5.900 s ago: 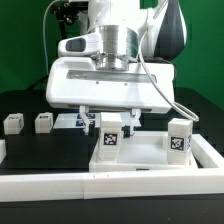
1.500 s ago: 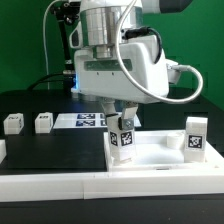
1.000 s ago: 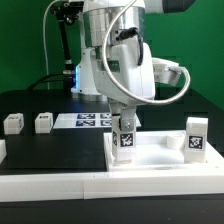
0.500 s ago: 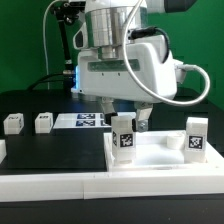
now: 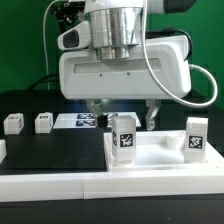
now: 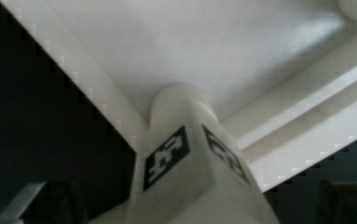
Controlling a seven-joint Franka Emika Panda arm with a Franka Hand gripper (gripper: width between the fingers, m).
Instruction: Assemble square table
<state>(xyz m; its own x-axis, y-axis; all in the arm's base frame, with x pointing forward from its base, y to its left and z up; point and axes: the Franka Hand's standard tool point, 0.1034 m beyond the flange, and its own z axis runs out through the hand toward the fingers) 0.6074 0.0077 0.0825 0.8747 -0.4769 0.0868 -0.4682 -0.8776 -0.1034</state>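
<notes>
**Claw open over upright leg – square table, two legs in place**

Claw [image 5: 124, 110] – jaws spread wide, gripping nothing. One fingertip [image 5: 97, 110] shows on either side of the near leg [image 5: 124, 138], clear of it.

The near leg stands upright on the corner of the tabletop slab [image 5: 155, 157] towards the exterior view's left. The wrist view looks straight down its length: the leg [image 6: 184, 150] is centred and the slab [image 6: 210, 50] lies beneath it.

Key relation – this leg sits directly below the claw, midway between the fingers, with its long axis vertical and in line with the claw's approach. Judgement: a straight descent and a close would regrasp it, while a straight lift would clear it.

A second leg [image 5: 195, 138] stands upright at the slab's corner towards the exterior view's right.

Two loose legs [image 5: 43, 122] rest on the counter [image 5: 60, 150] towards the exterior view's left, well apart from the slab, beside the marker board [image 5: 85, 121]. Judgement: roughly halfway through.
</notes>
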